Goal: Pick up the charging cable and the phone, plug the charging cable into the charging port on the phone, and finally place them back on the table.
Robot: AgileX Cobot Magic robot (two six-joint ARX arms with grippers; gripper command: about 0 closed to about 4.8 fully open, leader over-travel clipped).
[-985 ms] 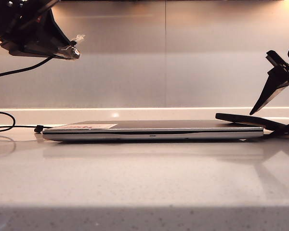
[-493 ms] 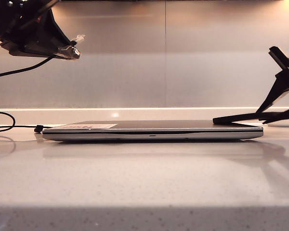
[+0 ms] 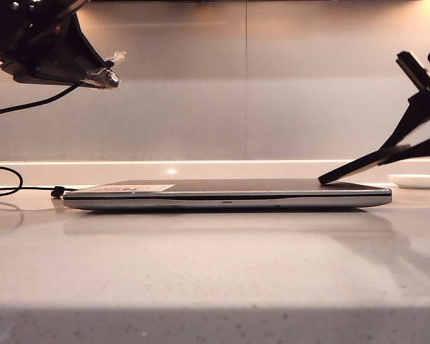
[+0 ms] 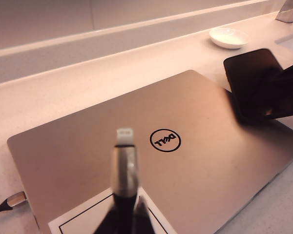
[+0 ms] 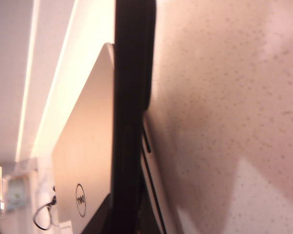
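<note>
My left gripper (image 3: 100,75) hangs high at the left, shut on the charging cable (image 3: 29,104) just behind its silvery plug (image 4: 124,163), which points out over the laptop. The cord loops down to the table (image 3: 215,265), its black bead (image 3: 57,191) lying by the laptop's left end. At the right, my right gripper (image 3: 408,149) is shut on the phone (image 3: 360,165), a thin black slab. The phone slopes up to the right, its low end resting on the laptop's lid. It appears edge-on (image 5: 132,97) in the right wrist view and flat (image 4: 261,85) in the left wrist view.
A wide silver laptop (image 3: 226,195) with a red-white sticker lies shut across the middle of the table. A small white dish (image 3: 416,181) stands behind it at the right. A light raised strip (image 3: 201,170) runs along the back edge below the wall.
The right gripper closed on the phone and raised its right end, so the phone now slopes up from the laptop lid. The left gripper and cable have not moved.
</note>
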